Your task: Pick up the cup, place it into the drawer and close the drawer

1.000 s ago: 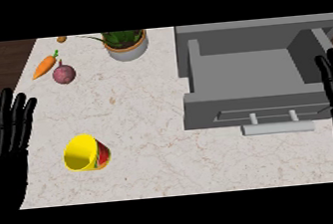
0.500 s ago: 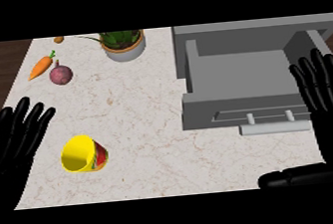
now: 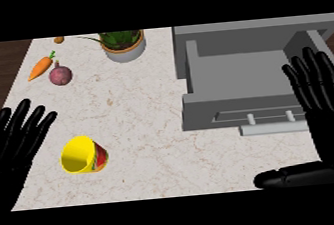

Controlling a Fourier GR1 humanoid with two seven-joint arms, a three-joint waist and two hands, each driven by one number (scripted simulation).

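A yellow cup (image 3: pixel 83 155) with red and green on its side lies tipped over on the marble counter (image 3: pixel 149 131), its mouth facing the lower left. My left hand (image 3: pixel 14 145) is open just left of the cup, fingers straight and pointing up, not touching it. The grey drawer (image 3: pixel 252 74) stands pulled open at the right, nothing visible inside, with its handle (image 3: pixel 271 123) at the front. My right hand (image 3: pixel 330 115) is open over the drawer's right front corner, fingers up and thumb stretched out low to the left.
At the counter's back left lie a carrot (image 3: pixel 40 68) and a purple round vegetable (image 3: pixel 61 75). A potted plant (image 3: pixel 123 44) stands at the back middle. Dark wood floor shows beyond the counter's left edge.
Both hands have moved inward from the edges of the view. The left hand has come closer to the cup; the right hand now lies over the drawer's front right.
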